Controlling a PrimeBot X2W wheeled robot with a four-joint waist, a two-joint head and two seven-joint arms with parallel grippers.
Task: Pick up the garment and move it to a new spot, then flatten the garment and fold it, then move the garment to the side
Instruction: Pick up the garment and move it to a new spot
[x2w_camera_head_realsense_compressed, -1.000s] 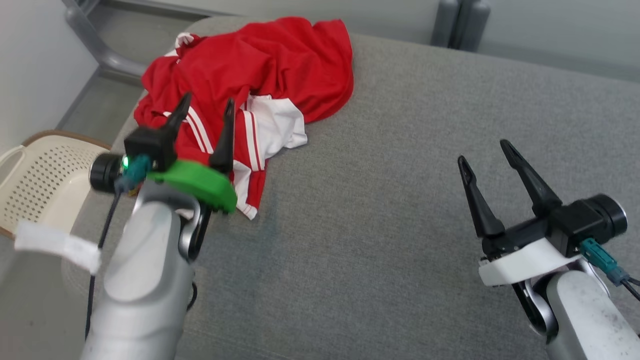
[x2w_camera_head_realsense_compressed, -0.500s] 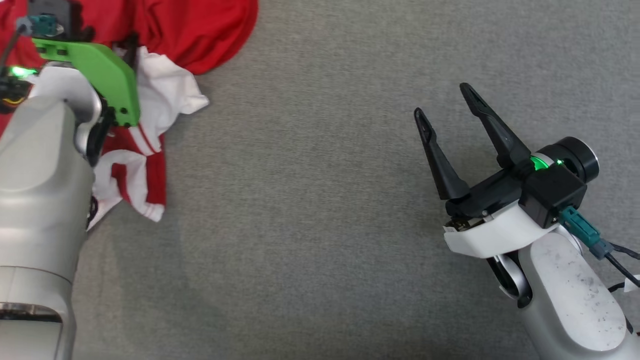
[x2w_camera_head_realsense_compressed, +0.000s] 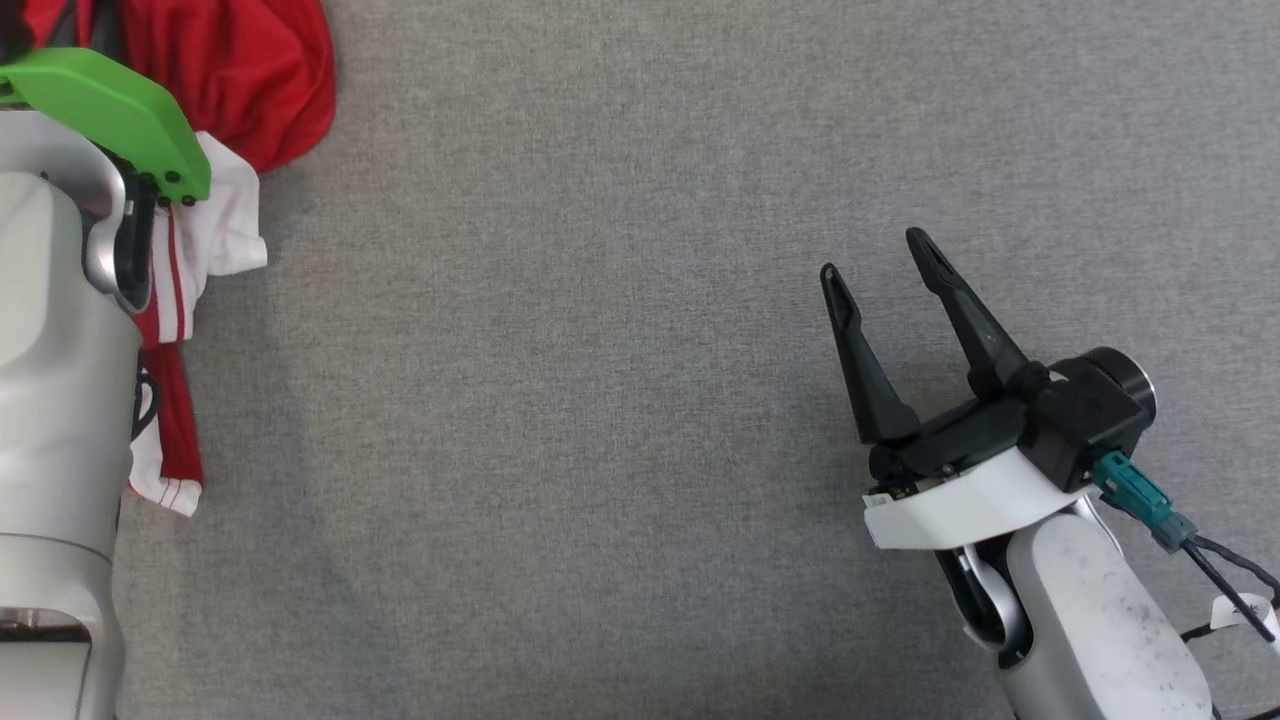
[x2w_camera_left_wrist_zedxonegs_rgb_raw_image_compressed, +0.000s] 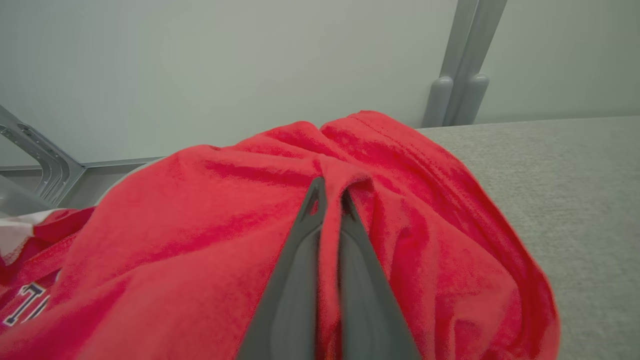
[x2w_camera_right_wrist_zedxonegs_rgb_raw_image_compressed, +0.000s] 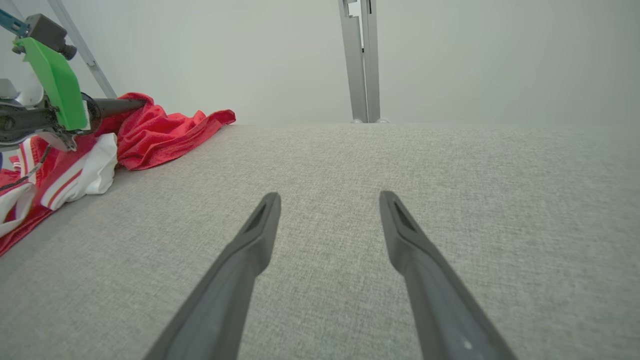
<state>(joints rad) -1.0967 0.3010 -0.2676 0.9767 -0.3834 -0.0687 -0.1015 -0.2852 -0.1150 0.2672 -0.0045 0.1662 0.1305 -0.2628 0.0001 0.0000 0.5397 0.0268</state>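
Your red-and-white garment (x2w_camera_head_realsense_compressed: 250, 80), crumpled at the far left of the grey cushion (x2w_camera_head_realsense_compressed: 640, 400), looks light and limp, so expect it to drape from the red fold on which your left gripper (x2w_camera_left_wrist_zedxonegs_rgb_raw_image_compressed: 330, 192) is clamped shut, while your right gripper (x2w_camera_head_realsense_compressed: 870, 255) hovers wide open, empty, well apart.

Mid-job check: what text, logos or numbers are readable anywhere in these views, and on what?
"T": white letter with a dark outline on the red garment, low at the left edge of the left wrist view. What follows it is lost in a fold and cannot be read.
White tag, low at the right of the head view: too small to read.
No other text that I can make out.
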